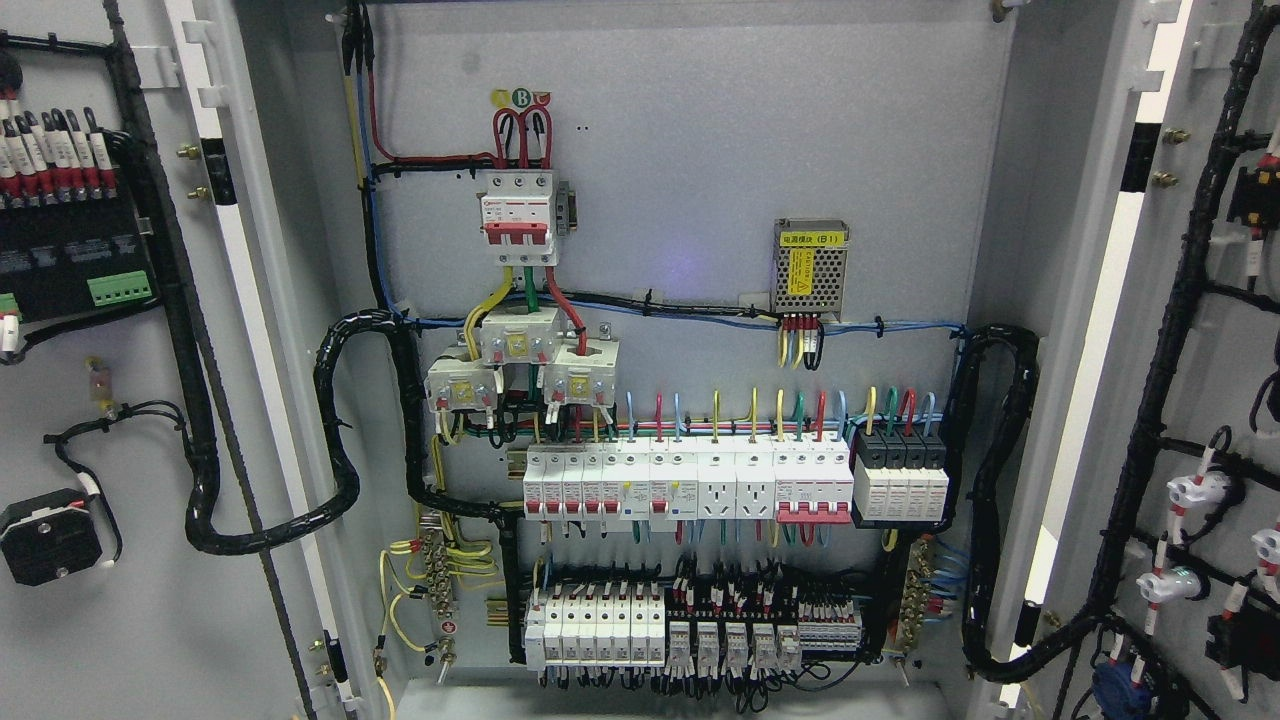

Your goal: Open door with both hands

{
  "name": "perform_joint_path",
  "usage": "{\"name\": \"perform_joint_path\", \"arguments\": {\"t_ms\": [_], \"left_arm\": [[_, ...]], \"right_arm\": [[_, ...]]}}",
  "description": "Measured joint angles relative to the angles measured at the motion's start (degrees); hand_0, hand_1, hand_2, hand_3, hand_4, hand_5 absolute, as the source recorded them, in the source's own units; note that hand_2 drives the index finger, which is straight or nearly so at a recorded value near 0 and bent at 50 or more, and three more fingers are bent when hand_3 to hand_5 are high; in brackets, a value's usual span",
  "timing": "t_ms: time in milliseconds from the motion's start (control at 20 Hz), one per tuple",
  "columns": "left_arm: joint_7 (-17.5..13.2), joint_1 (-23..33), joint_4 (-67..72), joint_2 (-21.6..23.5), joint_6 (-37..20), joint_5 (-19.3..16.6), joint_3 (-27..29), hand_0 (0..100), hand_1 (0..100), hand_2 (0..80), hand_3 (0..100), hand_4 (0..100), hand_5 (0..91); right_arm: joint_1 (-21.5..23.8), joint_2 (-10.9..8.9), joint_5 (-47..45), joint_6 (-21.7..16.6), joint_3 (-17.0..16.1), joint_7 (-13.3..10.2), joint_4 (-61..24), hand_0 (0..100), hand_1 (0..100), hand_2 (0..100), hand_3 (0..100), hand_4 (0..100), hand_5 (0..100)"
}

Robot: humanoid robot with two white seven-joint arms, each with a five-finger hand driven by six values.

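Observation:
The grey electrical cabinet stands with both doors swung wide. The left door (pixel 130 560) fills the picture's left side, its inner face toward me with wired parts and a black cable loom. The right door (pixel 1205 400) fills the right side, also showing its inner face with cables and white connectors. Between them the cabinet's back panel (pixel 680 170) is fully exposed. Neither of my hands nor any arm shows in the head view.
On the panel sit a red-and-white main breaker (pixel 518 215), a small power supply (pixel 811 265), a row of white breakers (pixel 690 483) and terminal blocks (pixel 690 630). Thick black cable bundles (pixel 335 430) loop from each door into the cabinet.

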Motion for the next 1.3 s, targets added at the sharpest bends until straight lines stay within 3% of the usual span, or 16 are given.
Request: {"name": "perform_joint_path", "arguments": {"t_ms": [301,451,551,701,902,1102,1302], "left_arm": [[0.0,-5.3,14.1,-4.2,0.0,0.2,-0.2,0,0,0.0,0,3,0.0],[0.0,-7.2,20.1,-5.9,6.3,0.3,-0.1,0,0,0.0,0,3,0.0],[-0.1,-8.1,23.3,-6.9,10.5,0.6,0.1,0,0,0.0,0,3,0.0],[-0.1,-9.5,27.4,-8.2,17.0,1.7,0.3,0,0,0.0,0,3,0.0],[-0.1,-11.0,32.1,-9.8,23.3,2.8,0.5,0,0,0.0,0,3,0.0],[-0.1,-12.9,36.2,-11.3,27.3,3.4,0.6,0,0,0.0,0,3,0.0],[-0.1,-15.5,40.3,-12.8,31.0,3.5,0.6,0,0,0.0,0,3,0.0]], "right_arm": [[-8.6,7.01,0.2,0.1,-0.4,0.1,18.7,0,0,0,0,0,0],[-13.7,10.93,0.3,0.4,-1.6,0.2,28.4,0,0,0,0,0,0],[-16.6,13.20,0.4,3.9,-2.6,0.2,34.2,0,0,0,0,0,0],[-20.1,15.81,0.5,12.2,-4.9,-0.6,40.8,0,0,0,0,0,0],[-23.8,18.43,2.1,21.8,-8.2,-4.1,47.3,0,0,0,0,0,0],[-26.2,20.39,6.3,28.3,-10.7,-9.3,52.0,0,0,0,0,0,0],[-27.8,22.42,9.8,32.3,-12.4,-11.4,55.3,0,0,0,0,0,0]]}}
